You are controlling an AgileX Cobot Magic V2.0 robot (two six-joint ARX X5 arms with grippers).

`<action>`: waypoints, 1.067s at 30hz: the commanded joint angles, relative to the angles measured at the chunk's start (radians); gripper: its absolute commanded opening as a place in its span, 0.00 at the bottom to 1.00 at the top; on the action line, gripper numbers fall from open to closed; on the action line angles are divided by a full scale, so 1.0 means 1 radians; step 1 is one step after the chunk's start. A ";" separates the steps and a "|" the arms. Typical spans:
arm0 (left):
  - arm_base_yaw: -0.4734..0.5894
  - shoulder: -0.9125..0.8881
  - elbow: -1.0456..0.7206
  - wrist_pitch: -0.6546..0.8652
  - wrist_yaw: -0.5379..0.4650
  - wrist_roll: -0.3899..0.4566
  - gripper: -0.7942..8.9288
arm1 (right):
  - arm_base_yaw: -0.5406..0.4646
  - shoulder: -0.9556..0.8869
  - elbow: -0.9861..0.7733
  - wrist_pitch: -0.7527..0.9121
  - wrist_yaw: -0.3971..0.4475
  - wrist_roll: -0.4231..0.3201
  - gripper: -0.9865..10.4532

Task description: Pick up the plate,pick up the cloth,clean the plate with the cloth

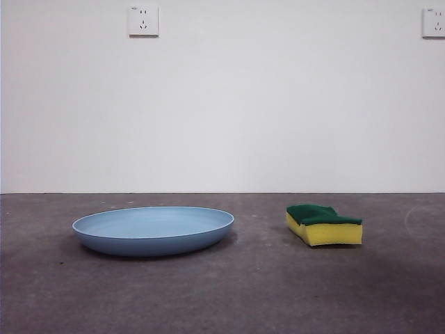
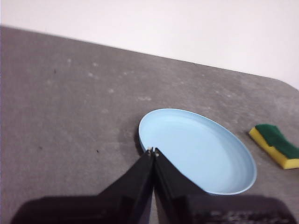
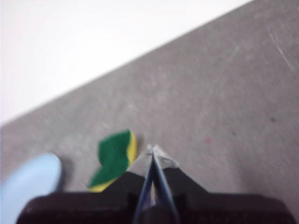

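We see the round light-blue plastic plate lying left, well apart from the yellow-and-green sponge, giving each clenched, empty gripper, left and right, separate access.

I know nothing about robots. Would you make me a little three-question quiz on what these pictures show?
1. True or false: the sponge lies inside the plate.
2. Which side of the sponge faces up: A) yellow foam, B) green scouring layer?
3. Fill in: the left gripper and the right gripper both have their jaws ____.

Key: 1. False; the sponge rests on the table, apart from the plate. 2. B. 3. Shut, holding nothing.
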 commanded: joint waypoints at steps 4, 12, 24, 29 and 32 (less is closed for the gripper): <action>0.002 0.048 0.143 -0.116 -0.013 -0.044 0.08 | 0.000 0.116 0.172 -0.040 -0.002 0.037 0.08; 0.002 0.251 0.334 -0.163 -0.011 -0.028 0.07 | 0.000 0.401 0.442 -0.084 -0.122 -0.099 0.08; 0.002 0.681 0.623 -0.340 0.043 0.118 0.08 | 0.000 0.840 0.802 -0.420 -0.237 -0.320 0.09; 0.002 0.834 0.704 -0.388 0.111 0.148 0.51 | 0.001 0.942 0.859 -0.500 -0.237 -0.344 0.30; 0.001 0.896 0.727 -0.378 0.168 0.138 0.66 | 0.000 0.962 0.859 -0.503 -0.237 -0.344 0.56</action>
